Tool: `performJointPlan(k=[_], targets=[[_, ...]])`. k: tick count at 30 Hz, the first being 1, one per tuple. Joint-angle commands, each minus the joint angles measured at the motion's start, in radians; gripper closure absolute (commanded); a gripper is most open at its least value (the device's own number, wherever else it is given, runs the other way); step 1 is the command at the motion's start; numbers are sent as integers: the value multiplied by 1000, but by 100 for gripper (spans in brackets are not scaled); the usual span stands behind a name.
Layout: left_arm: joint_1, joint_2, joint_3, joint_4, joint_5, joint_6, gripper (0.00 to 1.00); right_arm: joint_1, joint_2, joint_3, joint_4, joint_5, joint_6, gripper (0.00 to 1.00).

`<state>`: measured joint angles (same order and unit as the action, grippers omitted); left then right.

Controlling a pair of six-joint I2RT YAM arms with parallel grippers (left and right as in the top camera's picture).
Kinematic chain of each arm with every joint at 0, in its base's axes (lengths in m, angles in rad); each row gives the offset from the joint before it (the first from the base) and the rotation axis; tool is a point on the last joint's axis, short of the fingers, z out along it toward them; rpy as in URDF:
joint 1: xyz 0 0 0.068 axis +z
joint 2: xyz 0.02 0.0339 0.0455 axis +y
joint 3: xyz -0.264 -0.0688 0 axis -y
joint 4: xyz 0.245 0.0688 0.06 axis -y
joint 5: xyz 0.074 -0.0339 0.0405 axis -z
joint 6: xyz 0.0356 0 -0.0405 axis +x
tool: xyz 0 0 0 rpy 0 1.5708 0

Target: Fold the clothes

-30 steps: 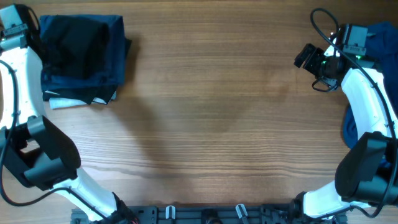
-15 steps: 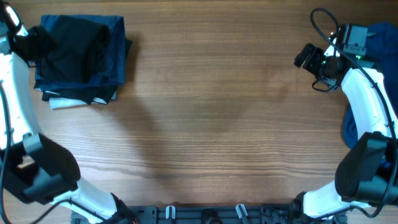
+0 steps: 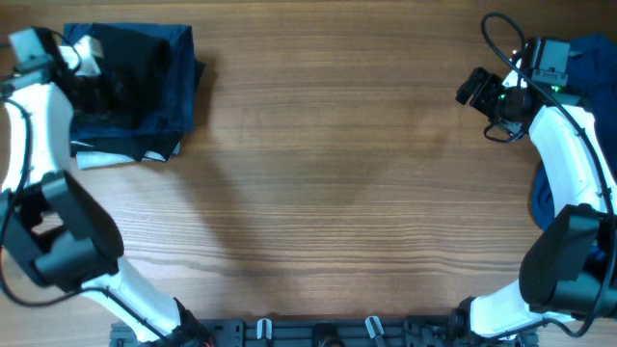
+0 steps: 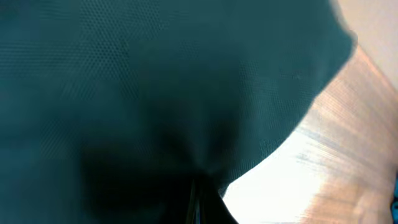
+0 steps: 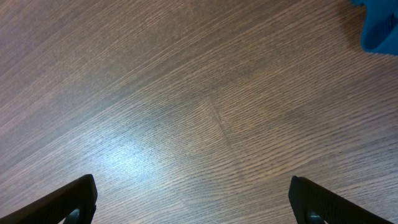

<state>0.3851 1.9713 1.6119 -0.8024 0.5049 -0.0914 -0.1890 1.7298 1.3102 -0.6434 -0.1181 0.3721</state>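
The wide wooden table (image 3: 328, 193) took up most of what I could see, bare wood across its middle. At its far left corner lay the folded stack of clothes (image 3: 145, 87), dark blue and black layers with a pale edge (image 3: 92, 161) poking out underneath. A bright blue garment (image 3: 588, 53) was heaped at the far right edge.

The left pincer (image 3: 99, 85) was moving above the stack and closed. From its own camera the dark knit puckered toward the tips, so I took it to have a pinch of the top layer. The right pincer (image 5: 193, 208) hung wide open over bare wood, holding nothing, near the blue garment.

The fabric looked light, limp and a little clingy. I reckoned it would sag and drag its neighbours, so a hem or corner of one layer seemed the best hold.
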Motion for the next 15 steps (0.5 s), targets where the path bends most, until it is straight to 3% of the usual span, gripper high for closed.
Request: performJointPlan(k=[1, 11, 15], targets=[[-26, 90, -85, 78, 109, 42, 96, -1, 1, 6, 0, 21, -3, 1], [-69, 175, -150, 143, 242, 114, 96, -1, 1, 6, 0, 21, -3, 0], [-42, 132, -132, 168, 426, 113, 96, -1, 1, 6, 0, 21, -3, 1]])
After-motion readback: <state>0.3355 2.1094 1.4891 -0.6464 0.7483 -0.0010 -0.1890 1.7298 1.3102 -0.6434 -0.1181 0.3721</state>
